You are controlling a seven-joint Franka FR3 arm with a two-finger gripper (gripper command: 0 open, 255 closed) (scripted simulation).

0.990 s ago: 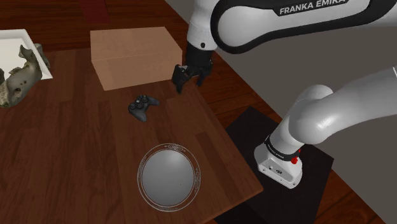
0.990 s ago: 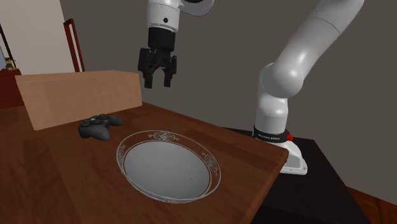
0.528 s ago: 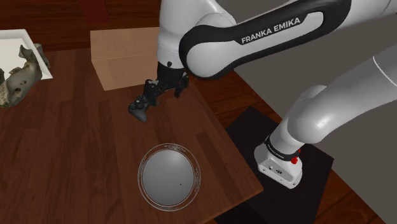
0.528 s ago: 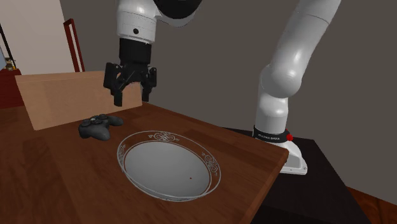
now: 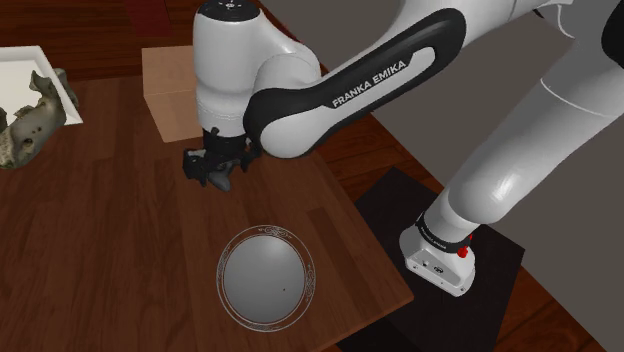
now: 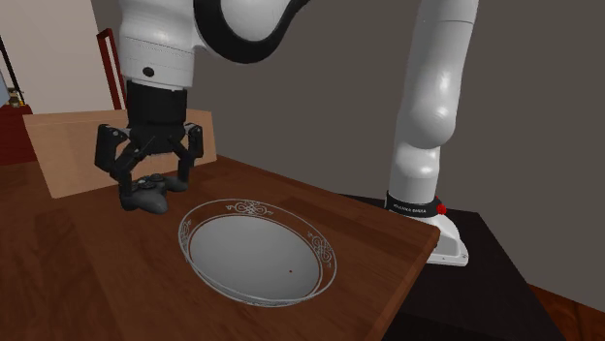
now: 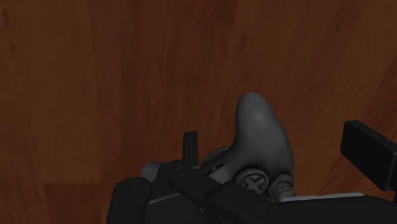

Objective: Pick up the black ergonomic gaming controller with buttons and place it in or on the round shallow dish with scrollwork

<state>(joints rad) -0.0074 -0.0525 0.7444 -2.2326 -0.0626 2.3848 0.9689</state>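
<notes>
Controller [image 5: 219,181] mostly hidden behind arm [image 5: 300,100] in shoulder view. Wrist view's edge crops it and the fingers [image 7: 368,154]. Arm also covers part of cardboard box [image 5: 170,95].

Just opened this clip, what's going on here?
A white robot arm holds its black claw open right over a dark controller that lies on the wooden table. The fingers stand on either side of the controller and have not closed on it, so nothing is picked up yet. The round dish with the scrollwork rim sits close by with nothing in it. A brown box stands behind the controller.
</notes>
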